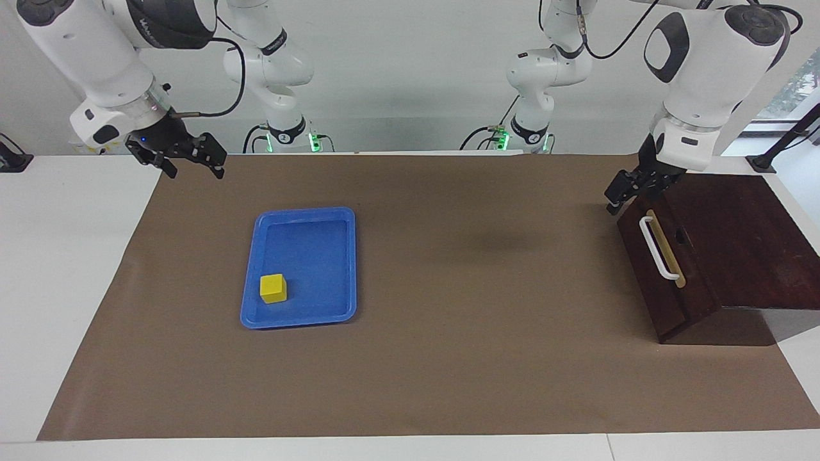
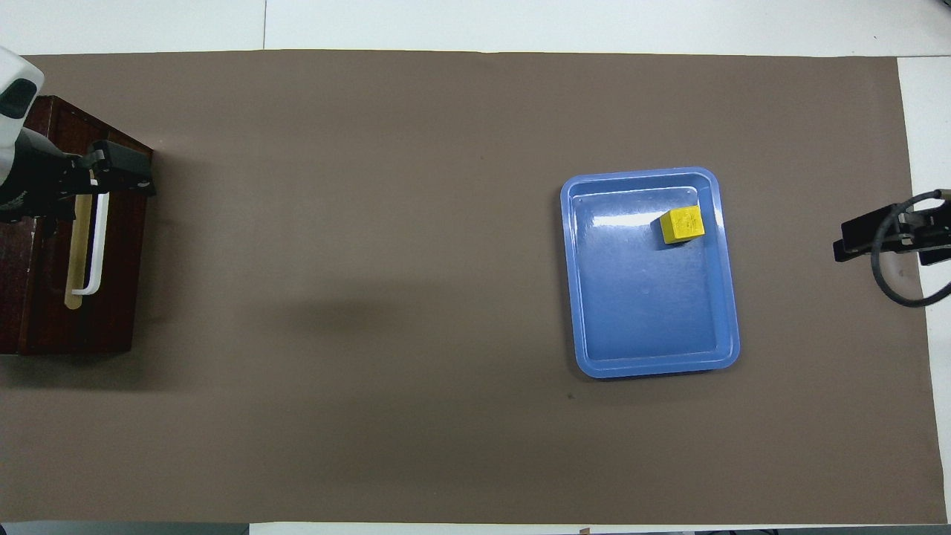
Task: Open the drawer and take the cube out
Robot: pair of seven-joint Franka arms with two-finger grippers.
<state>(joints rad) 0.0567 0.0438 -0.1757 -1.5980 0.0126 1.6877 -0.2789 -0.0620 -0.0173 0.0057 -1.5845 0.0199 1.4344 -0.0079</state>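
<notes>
1. I see the small bright yellow cube (image 1: 273, 288) resting inside the shallow blue plastic tray (image 1: 333, 269) on the brown paper mat (image 1: 448, 358), toward the right arm's end.
2. My right gripper (image 1: 187, 164) hangs open above the mat's edge, well apart from the tray.
3. The dark brown wooden drawer (image 1: 666, 269) sits closed, its white bar handle (image 1: 658, 249) free.
4. My left gripper (image 1: 619, 196) hovers open just beside the drawer's upper corner.

1. Cube (image 1: 273, 288) lies in tray (image 1: 346, 269), at the tray's corner farther from the robots, toward the right arm's end.
2. Tray sits on counter (image 1: 448, 358), toward right arm's end.
3. Drawer (image 1: 666, 269) shut in its box (image 1: 743, 237), at the left arm's end of counter.
</notes>
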